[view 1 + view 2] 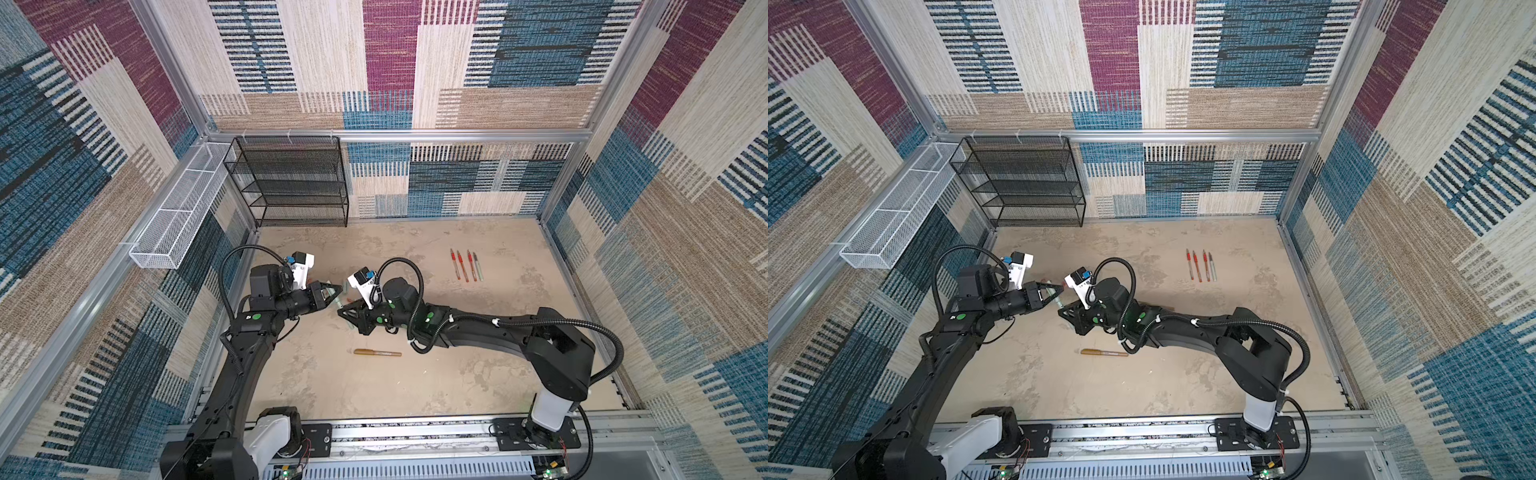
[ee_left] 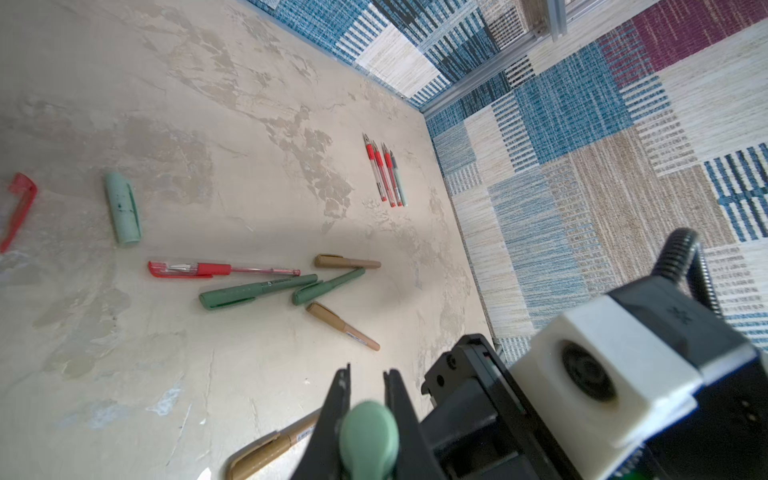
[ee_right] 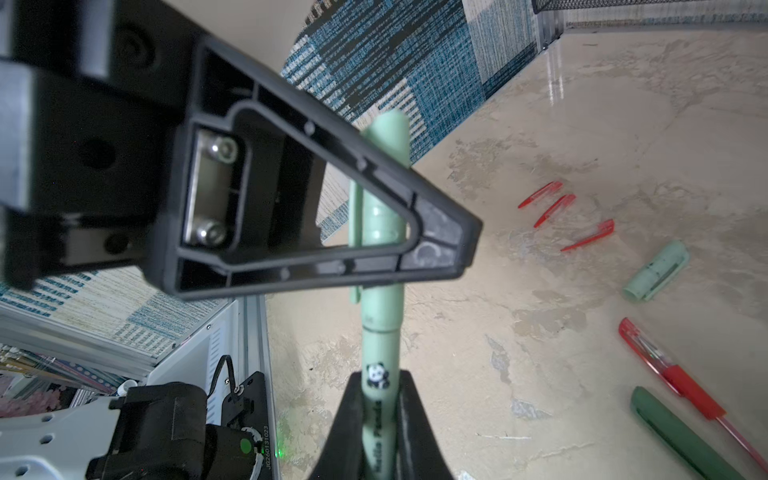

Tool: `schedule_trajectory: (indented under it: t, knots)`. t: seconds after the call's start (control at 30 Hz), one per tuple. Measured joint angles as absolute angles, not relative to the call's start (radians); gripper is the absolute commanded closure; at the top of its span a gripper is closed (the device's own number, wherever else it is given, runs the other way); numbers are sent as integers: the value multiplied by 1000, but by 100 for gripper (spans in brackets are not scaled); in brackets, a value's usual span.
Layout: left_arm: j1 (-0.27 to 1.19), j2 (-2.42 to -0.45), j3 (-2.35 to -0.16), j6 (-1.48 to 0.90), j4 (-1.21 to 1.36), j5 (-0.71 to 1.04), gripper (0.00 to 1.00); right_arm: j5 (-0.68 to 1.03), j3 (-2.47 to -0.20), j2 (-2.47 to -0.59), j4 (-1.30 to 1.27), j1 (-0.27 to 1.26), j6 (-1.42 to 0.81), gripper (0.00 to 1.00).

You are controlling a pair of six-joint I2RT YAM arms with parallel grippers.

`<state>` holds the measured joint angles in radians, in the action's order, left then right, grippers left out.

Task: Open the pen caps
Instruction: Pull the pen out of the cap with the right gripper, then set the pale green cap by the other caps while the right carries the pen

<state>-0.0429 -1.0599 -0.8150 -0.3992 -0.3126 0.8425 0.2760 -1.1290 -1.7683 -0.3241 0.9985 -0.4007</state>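
Observation:
Between my two grippers in mid-air is a pale mint pen [image 3: 380, 353] with a panda print. My right gripper [image 3: 380, 376] is shut on its barrel. My left gripper [image 2: 368, 372] is shut on its mint cap [image 3: 380, 216], which still sits on the barrel. In both top views the left gripper [image 1: 336, 293] and the right gripper [image 1: 343, 311] meet tip to tip at mid-table. Loose on the table lie three red caps [image 3: 555, 210] and a mint cap [image 2: 122, 210]. Capped pens lie nearby: red [image 2: 199, 269], two dark green [image 2: 253, 291], bronze [image 2: 343, 326].
Several uncapped pens [image 1: 466, 266] lie in a neat row at the back right. A capped bronze pen [image 1: 377, 353] lies alone in front of the grippers. A black mesh shelf [image 1: 291, 183] stands at the back left, with a white mesh basket [image 1: 178, 212] on the left wall.

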Motion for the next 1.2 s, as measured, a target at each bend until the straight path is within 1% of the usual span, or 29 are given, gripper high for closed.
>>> schedule_trajectory:
  t: [0.13,0.27,0.4,0.57,0.7,0.97,1.07,1.2]
  knots:
    - [-43,-1080,-863,-392,-358,866,100,266,-1060,-1726,-376,1003,-410,100]
    - [-56,-1102,-911,-382,-324,767,100,236,-981,-1698,-291,1003,-421,100]
    - [-53,-1139,-966,-372,-331,740,100,223,-903,-1629,-284,1002,-441,100]
    - [-38,-1209,-1038,-368,-341,735,100,157,-841,-1552,-266,1003,-452,100]
    - [8,-1292,-1122,-345,-383,711,100,95,-781,-1459,-255,1000,-466,100]
    - [105,-1512,-1294,-278,-495,653,100,-45,-713,-1277,-134,981,-488,100]
    - [145,-1612,-1368,-245,-556,605,96,-89,-690,-1211,-64,958,-500,100]
    - [189,-1743,-1454,-210,-621,545,96,-138,-649,-1104,-11,947,-509,100]
